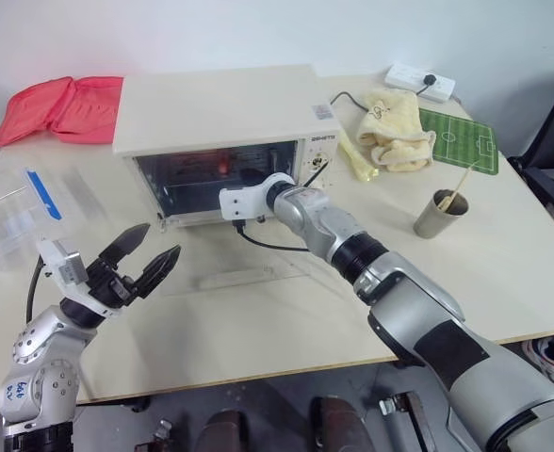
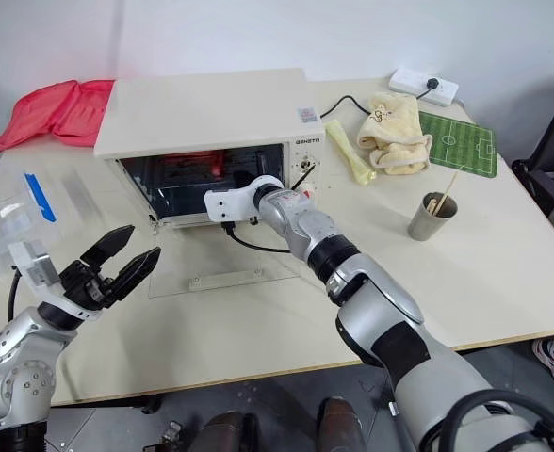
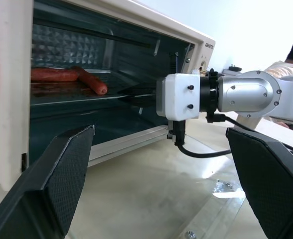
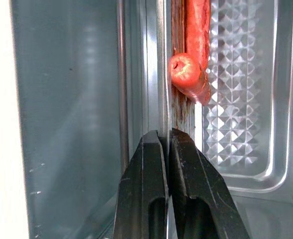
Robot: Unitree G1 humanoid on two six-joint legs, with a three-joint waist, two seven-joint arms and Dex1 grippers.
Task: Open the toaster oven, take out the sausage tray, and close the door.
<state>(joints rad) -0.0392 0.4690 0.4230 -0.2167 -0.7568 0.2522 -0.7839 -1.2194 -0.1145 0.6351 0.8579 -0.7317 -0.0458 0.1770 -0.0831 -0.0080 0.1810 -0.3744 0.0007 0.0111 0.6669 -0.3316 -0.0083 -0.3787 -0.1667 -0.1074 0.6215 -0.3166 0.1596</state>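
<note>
Tray (image 4: pixel 179 107) sits on its rack inside the oven (image 1: pixel 216 108), w/ two red sausages (image 3: pixel 69 77) on it, toward the far left of the cavity. Right claw (image 4: pixel 167 144) is in through the opening, fingers pinched tight on the tray's near rim, so it has hold of the tray. The wrist view shows the thin metal edge running straight btwn the two black pads.

Door (image 2: pixel 216 273) is already down, lying flat on the table (image 1: pixel 286 320) in front of the oven, glass panel reflecting light.

Left claw (image 1: pixel 136 264) hovers over the near left of the table, jaws spread wide, holding nothing, pointed toward the oven mouth.

Step in hand: taking the tray out. Opening is done; grip looks set, pull not begun.

Next move prob calls for a straight, level draw toward the near side, along the rack, so the sausages don't roll off. Grip is on one edge only, so the tray could sag once clear; left claw is well placed to support it. Then set it down beside the door & shut the door.

Around: red pouch (image 1: pixel 60 108) far left, clear box (image 1: pixel 18 212) left, towel (image 1: pixel 395 127) and cup (image 1: pixel 439 215) right.
</note>
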